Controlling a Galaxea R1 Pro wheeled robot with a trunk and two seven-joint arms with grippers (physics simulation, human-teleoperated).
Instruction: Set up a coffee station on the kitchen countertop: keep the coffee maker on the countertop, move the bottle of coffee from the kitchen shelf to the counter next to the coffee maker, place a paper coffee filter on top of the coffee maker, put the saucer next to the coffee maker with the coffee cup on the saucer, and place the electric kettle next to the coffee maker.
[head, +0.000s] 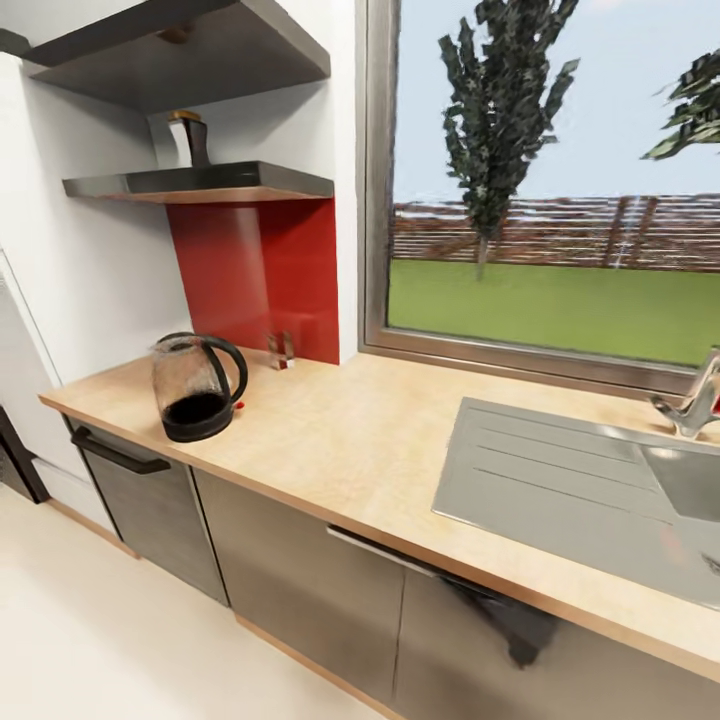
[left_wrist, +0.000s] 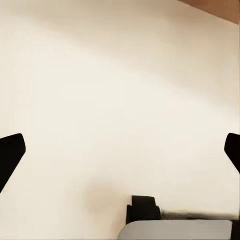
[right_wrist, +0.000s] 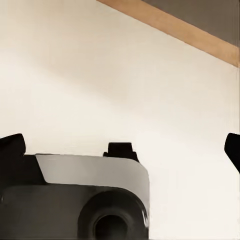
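Observation:
The kitchen countertop (head: 370, 440) runs from left to right over dark grey cabinets. On its left end stands the electric kettle (head: 196, 386), upright, with its loop handle toward the window. Above it, the bottle of coffee (head: 188, 139) stands on the kitchen shelf (head: 200, 184) against the white wall. My left gripper (left_wrist: 120, 150) is open over pale floor, its black fingertips (left_wrist: 10, 155) far apart. My right gripper (right_wrist: 122, 147) is open too, above the floor and a part of my base (right_wrist: 80, 200). The coffee maker, paper coffee filter, saucer and coffee cup are out of view.
A steel sink (head: 590, 490) with a tap (head: 695, 400) is set into the counter's right half, below a large window (head: 550, 180). A small shiny object (head: 280, 350) stands at the foot of the red backsplash (head: 255, 270). A second shelf (head: 180, 50) hangs higher up.

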